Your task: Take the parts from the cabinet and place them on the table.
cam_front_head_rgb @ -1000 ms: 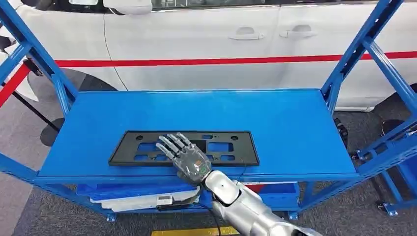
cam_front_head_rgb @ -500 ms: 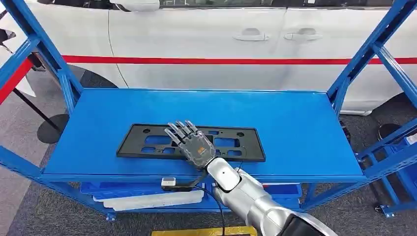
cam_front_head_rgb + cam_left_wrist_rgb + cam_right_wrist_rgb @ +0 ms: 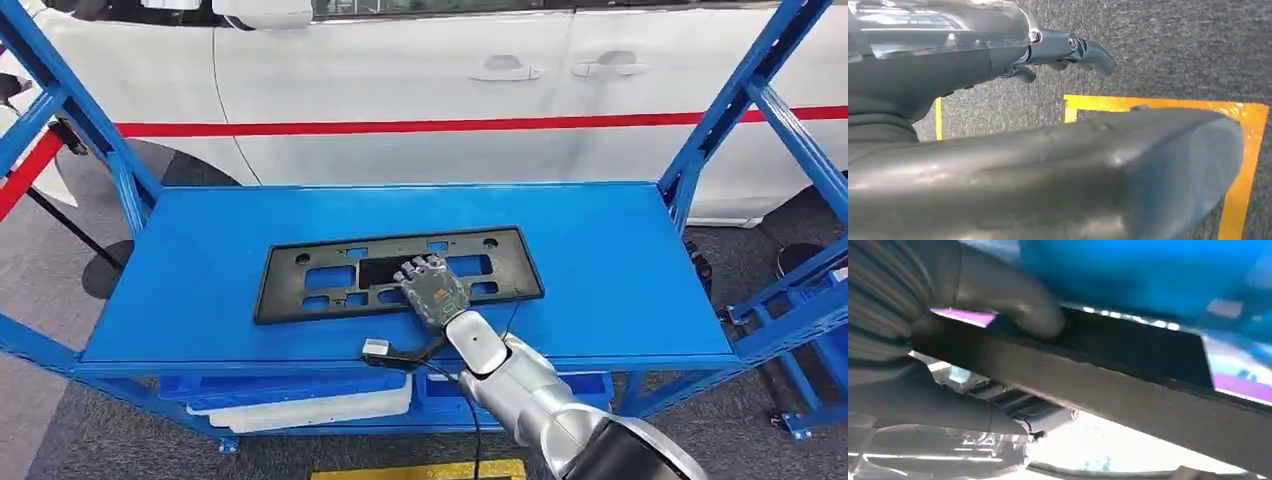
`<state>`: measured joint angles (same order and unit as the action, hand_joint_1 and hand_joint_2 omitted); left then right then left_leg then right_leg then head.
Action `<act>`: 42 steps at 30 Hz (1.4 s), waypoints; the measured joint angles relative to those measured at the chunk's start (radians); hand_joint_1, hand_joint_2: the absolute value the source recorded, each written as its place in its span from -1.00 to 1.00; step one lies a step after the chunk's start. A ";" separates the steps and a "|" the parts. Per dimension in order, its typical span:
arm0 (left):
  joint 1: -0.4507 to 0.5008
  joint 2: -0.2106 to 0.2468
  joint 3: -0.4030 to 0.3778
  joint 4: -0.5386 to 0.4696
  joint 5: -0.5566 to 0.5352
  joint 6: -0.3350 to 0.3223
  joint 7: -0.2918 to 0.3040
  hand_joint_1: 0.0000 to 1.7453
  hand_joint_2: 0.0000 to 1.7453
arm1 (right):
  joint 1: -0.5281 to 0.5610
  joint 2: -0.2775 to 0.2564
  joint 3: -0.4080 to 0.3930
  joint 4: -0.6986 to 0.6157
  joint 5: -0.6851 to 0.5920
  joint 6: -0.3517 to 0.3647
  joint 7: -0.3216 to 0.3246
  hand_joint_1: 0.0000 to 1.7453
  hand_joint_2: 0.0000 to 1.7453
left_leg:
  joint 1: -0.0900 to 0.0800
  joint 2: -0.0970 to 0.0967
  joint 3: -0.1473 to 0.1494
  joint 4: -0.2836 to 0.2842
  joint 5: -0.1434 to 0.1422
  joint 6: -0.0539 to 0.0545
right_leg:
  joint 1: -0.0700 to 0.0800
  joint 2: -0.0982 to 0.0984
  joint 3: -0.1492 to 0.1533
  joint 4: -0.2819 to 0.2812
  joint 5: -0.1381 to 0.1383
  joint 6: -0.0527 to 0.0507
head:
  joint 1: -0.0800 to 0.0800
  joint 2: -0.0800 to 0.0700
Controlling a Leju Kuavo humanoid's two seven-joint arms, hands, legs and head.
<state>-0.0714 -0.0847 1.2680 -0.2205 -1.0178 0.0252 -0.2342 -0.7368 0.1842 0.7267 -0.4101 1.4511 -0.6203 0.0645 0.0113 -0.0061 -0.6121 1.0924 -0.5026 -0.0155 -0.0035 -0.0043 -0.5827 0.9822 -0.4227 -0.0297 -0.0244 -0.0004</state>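
Right-hand fingers: the right hand grips the near long edge of the flat black plastic mounting plate with rectangular cut-outs. Its dark fingers curl over the top face, and in the right wrist view the thick grey thumb presses on the plate's edge from one side with the rest of the hand on the other.
Left-hand fingers: in the left wrist view the left hand hangs over the floor, dark fingers lying loosely apart and holding nothing.
Floor, far left: grey carpet shows beside and under the rack, and a black round base with a thin pole stands there.
Rack: the blue metal shelf rack with slanted side struts carries the plate on its top board.
Plate position: it lies near the middle of the board, closer to the front edge than to the back, its left end turned slightly toward the robot, so it sits at an angle to the shelf edge.
Lower shelf: a white flat part rests below the top board, toward the left.
Cable: a black cable with a small silver plug hangs by the right wrist at the front edge of the shelf.
Background: a white car with a red stripe along its doors stands behind the rack.
Floor marking: yellow tape runs across the carpet below the left hand.
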 joint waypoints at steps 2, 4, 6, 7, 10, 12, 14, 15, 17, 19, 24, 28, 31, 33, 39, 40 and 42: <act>0.000 0.002 0.000 0.000 -0.006 -0.004 -0.009 -1.00 -1.00 | 0.001 -0.002 -0.003 0.005 0.002 -0.003 -0.001 1.00 1.00 | 0.003 0.000 -0.078 0.161 -0.072 -0.009 | 0.002 0.000 0.000 0.001 -0.002 -0.002 | 0.000 0.000; 0.002 0.003 0.000 0.000 -0.009 -0.006 -0.018 -1.00 -1.00 | 0.001 -0.002 -0.006 0.009 0.005 -0.010 -0.003 1.00 1.00 | 0.004 0.000 -0.114 0.223 -0.071 -0.015 | 0.002 0.000 0.001 0.002 -0.003 -0.001 | 0.000 0.000; 0.003 0.008 -0.002 0.000 -0.016 -0.007 -0.049 -1.00 1.00 | 0.001 -0.003 -0.013 0.013 0.005 -0.018 -0.007 1.00 1.00 | 0.006 0.001 -0.055 0.096 0.013 -0.015 | 0.000 0.001 0.007 0.006 -0.008 0.004 | 0.000 0.000; 0.002 0.009 -0.003 0.000 -0.017 -0.007 -0.069 -1.00 1.00 | 0.001 -0.003 -0.019 0.013 0.004 -0.020 -0.011 1.00 1.00 | 0.008 0.002 -0.005 -0.007 0.061 -0.013 | 0.000 0.001 0.010 0.010 -0.012 0.008 | 0.000 0.000; 0.001 0.010 -0.006 0.000 -0.019 -0.007 -0.087 -1.00 1.00 | 0.001 -0.005 -0.034 0.016 0.004 -0.030 -0.024 1.00 1.00 | 0.002 0.001 0.030 -0.083 0.068 0.008 | 0.009 0.003 0.003 0.020 -0.018 0.022 | 0.000 0.000; 0.003 0.010 -0.007 0.000 -0.018 -0.002 -0.088 -1.00 1.00 | 0.002 -0.005 -0.045 0.017 0.004 -0.037 -0.036 1.00 1.00 | 0.000 0.000 0.028 -0.082 0.068 0.018 | 0.007 0.003 0.004 0.019 -0.016 0.030 | 0.000 0.000; 0.001 0.009 -0.007 0.000 -0.018 0.005 -0.088 -1.00 1.00 | 0.001 -0.005 -0.054 0.017 0.003 -0.042 -0.046 1.00 1.00 | 0.008 0.002 0.032 -0.092 0.076 0.031 | 0.004 0.005 -0.002 0.039 -0.039 0.043 | 0.000 0.000; 0.000 0.009 -0.007 0.000 -0.018 0.009 -0.088 -1.00 1.00 | 0.001 -0.005 -0.060 0.017 0.001 -0.050 -0.057 1.00 1.00 | 0.008 0.002 0.030 -0.092 0.077 0.037 | 0.003 0.004 -0.025 0.090 -0.074 0.047 | 0.000 0.000; 0.000 0.009 -0.007 0.000 -0.018 0.011 -0.087 -1.00 1.00 | 0.004 -0.004 -0.072 0.016 -0.003 -0.063 -0.073 1.00 1.00 | 0.007 0.002 0.026 -0.091 0.077 0.039 | -0.002 0.004 -0.104 0.257 -0.154 0.055 | 0.000 0.000; 0.000 0.010 -0.007 0.000 -0.018 0.011 -0.087 -1.00 1.00 | 0.012 -0.005 -0.081 0.006 -0.010 -0.065 -0.090 1.00 1.00 | 0.007 0.002 0.024 -0.090 0.077 0.039 | -0.003 0.004 -0.151 0.347 -0.169 0.056 | 0.000 0.000; -0.005 0.008 -0.007 0.000 -0.016 0.013 -0.099 -1.00 1.00 | 0.020 -0.004 -0.130 -0.083 -0.166 -0.066 -0.257 1.00 1.00 | 0.000 0.000 0.028 -0.087 0.073 0.028 | 0.009 0.004 0.005 0.021 -0.024 0.027 | 0.000 0.000; -0.006 0.009 -0.005 0.000 0.004 -0.041 -0.116 -1.00 1.00 | 0.080 -0.009 -0.225 -0.278 -0.660 0.034 -0.654 1.00 1.00 | 0.002 0.001 0.037 -0.094 0.073 0.003 | 0.009 0.005 0.009 0.009 -0.018 0.015 | 0.000 0.000; -0.004 0.013 0.002 0.000 0.014 -0.068 -0.121 -1.00 1.00 | 0.155 -0.036 -0.264 -0.521 -1.016 0.196 -0.742 1.00 1.00 | 0.008 0.002 -0.013 0.030 -0.012 -0.007 | 0.001 -0.001 0.023 -0.006 -0.012 0.001 | 0.000 0.000; -0.003 0.016 0.003 0.000 0.020 -0.076 -0.122 -1.00 1.00 | 0.223 -0.077 -0.276 -0.685 -1.199 0.299 -0.752 1.00 1.00 | 0.009 0.002 -0.088 0.191 -0.085 -0.014 | 0.003 -0.005 0.019 -0.005 -0.013 0.000 | 0.000 0.000; 0.000 0.028 0.004 0.000 0.020 -0.085 -0.131 -1.00 1.00 | 0.372 -0.154 -0.339 -1.183 -1.580 0.729 -0.768 1.00 1.00 | 0.009 0.003 0.048 -0.064 0.044 -0.005 | 0.004 -0.004 0.016 0.019 -0.031 0.019 | 0.000 0.000; -0.002 0.028 0.004 0.000 0.021 -0.086 -0.138 -1.00 1.00 | 0.389 -0.156 -0.355 -1.234 -1.618 0.812 -0.768 1.00 1.00 | 0.006 0.001 0.050 -0.083 0.043 0.002 | 0.007 -0.002 0.010 0.027 -0.032 0.022 | 0.000 0.000; 0.001 0.028 0.006 0.000 0.029 -0.086 -0.146 -1.00 1.00 | 0.418 -0.158 -0.364 -1.312 -1.699 0.929 -0.740 1.00 1.00 | 0.004 0.001 0.045 -0.076 0.043 0.012 | 0.007 -0.002 0.008 0.024 -0.029 0.030 | 0.000 0.000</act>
<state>-0.0706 -0.0568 1.2741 -0.2205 -0.9892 -0.0607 -0.3807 -0.3184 0.0263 0.3624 -1.7222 -0.2480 0.3090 -0.6758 0.0155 -0.0055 -0.5669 1.0160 -0.4595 -0.0038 0.0033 -0.0058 -0.5746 1.0062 -0.4515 0.0003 -0.0241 -0.0004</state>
